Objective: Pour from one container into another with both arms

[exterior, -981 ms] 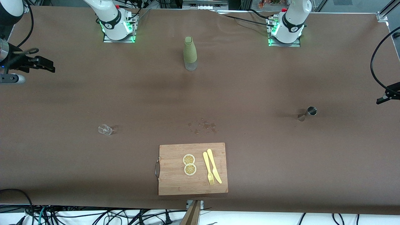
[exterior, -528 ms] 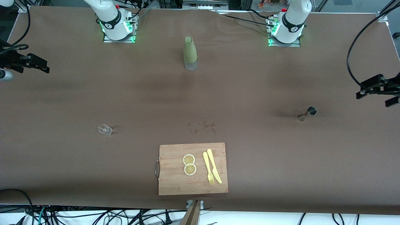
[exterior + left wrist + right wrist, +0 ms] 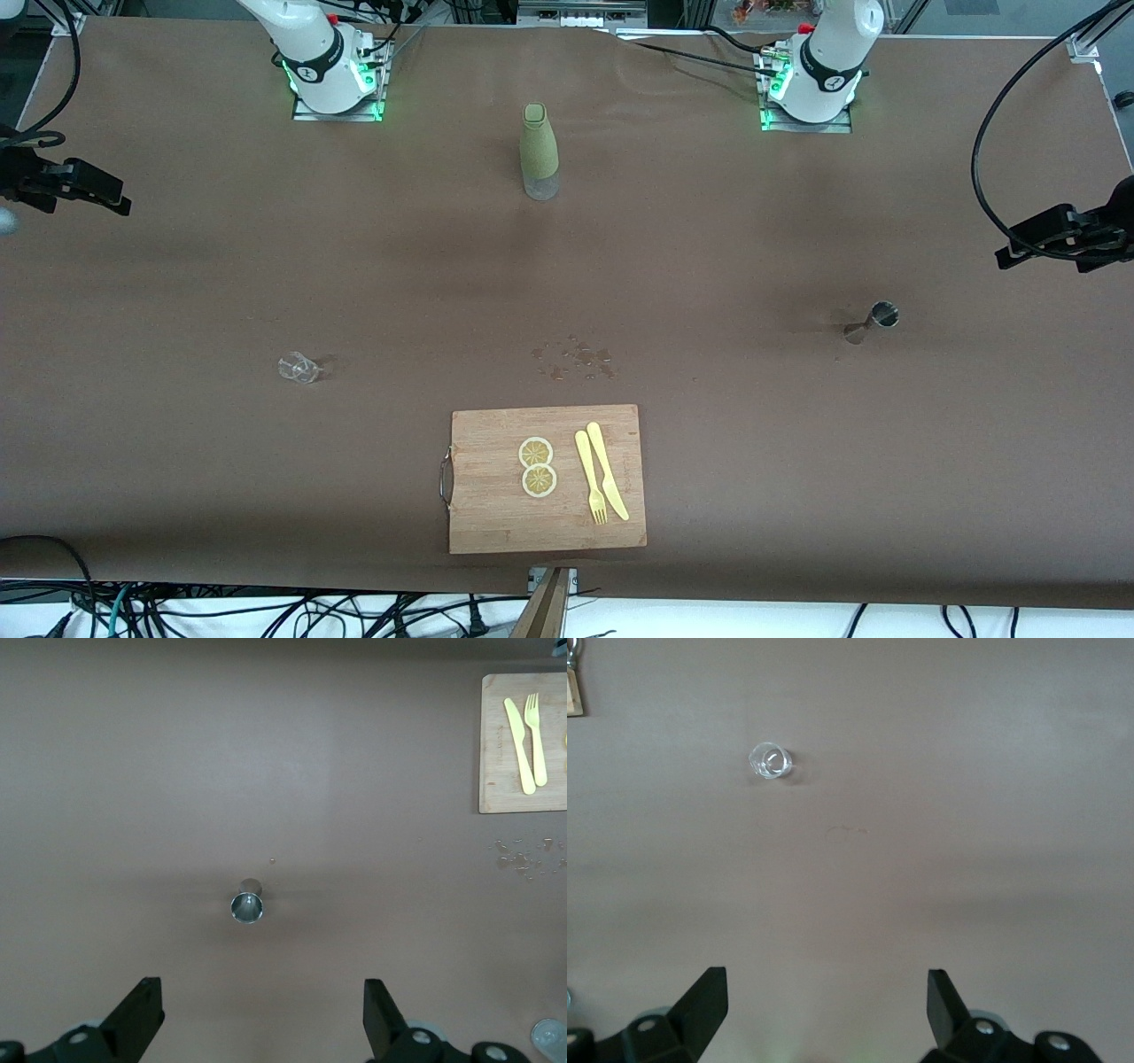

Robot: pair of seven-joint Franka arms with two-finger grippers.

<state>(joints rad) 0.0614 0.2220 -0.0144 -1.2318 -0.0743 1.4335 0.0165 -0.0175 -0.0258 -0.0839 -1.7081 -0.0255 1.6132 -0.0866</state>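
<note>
Hovering over opposite table ends, left gripper [image 3: 1010,255] and right gripper [image 3: 113,197] gape wide, empty.

A brown worktop [image 3: 797,461] carries a wooden cutting board [image 3: 496,514] at its camera edge. Water droplets [image 3: 574,359] lie just farther from the camera than the board, a green bottle [image 3: 539,151] farther still. A small glass [image 3: 297,367] stands toward the right arm's end, a metal jigger [image 3: 873,320] toward the left arm's end.

A large table [image 3: 797,496] covered in a matte brown sheet filled nearly the whole view. Lighting was even and diffuse, with soft shadows. Along the near edge ran a white floor strip carrying tangled black cables [image 3: 266,611]. Metal framing and further cables [image 3: 576,13] stood along the far edge. An aluminium profile [image 3: 1085,40] marked one far corner.
</note>
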